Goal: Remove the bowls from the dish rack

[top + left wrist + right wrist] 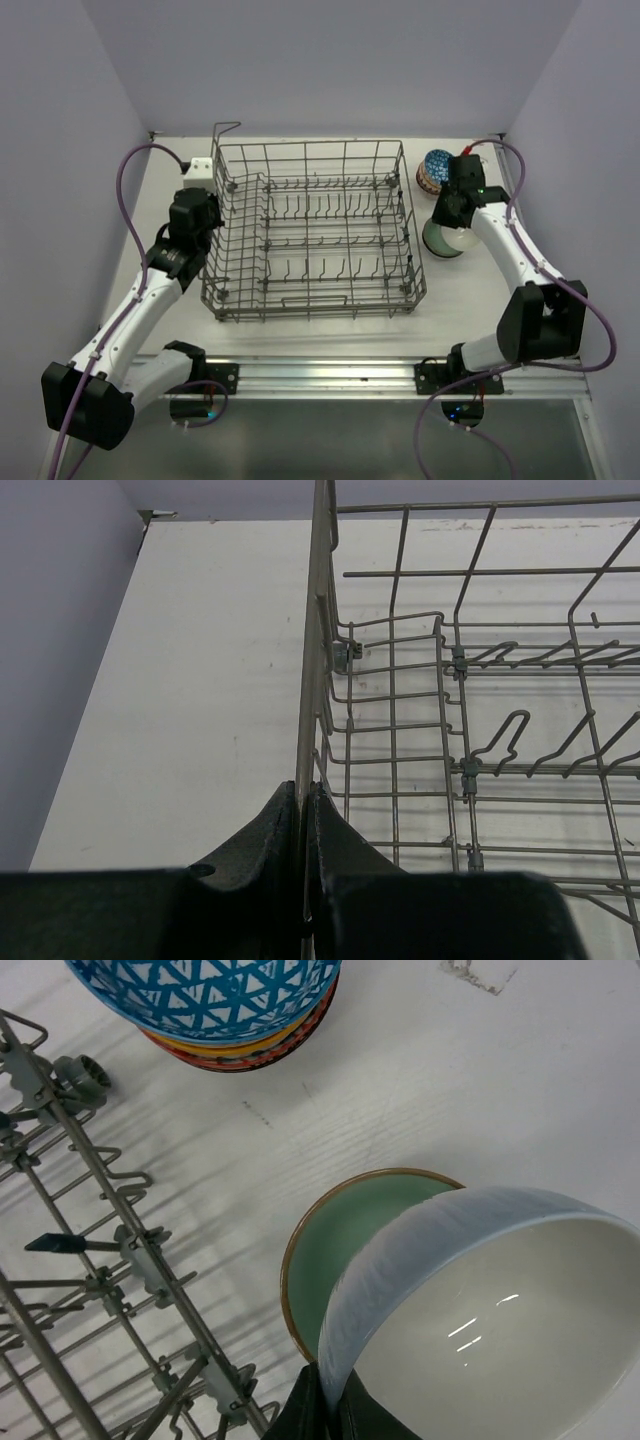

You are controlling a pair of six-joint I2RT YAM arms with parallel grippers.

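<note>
The grey wire dish rack (315, 235) stands mid-table, and no bowls show in it. My left gripper (305, 792) is shut on the rack's left rim wire (318, 630); the top view shows it at the rack's left side (203, 218). My right gripper (335, 1395) is shut on the rim of a plain white bowl (500, 1305), which is tilted just above a pale green bowl (345, 1240) on the table. From above, this pair lies right of the rack (445, 240). A stack of patterned bowls (434, 170), blue-and-white uppermost (210, 990), sits behind them.
The small white box (200, 168) by the rack's back-left corner is part of my left gripper, with a purple cable running to it. A raised wire loop (228, 128) stands at that corner. Purple walls close in the table at the back and on both sides. A metal rail (330, 372) runs along the near edge.
</note>
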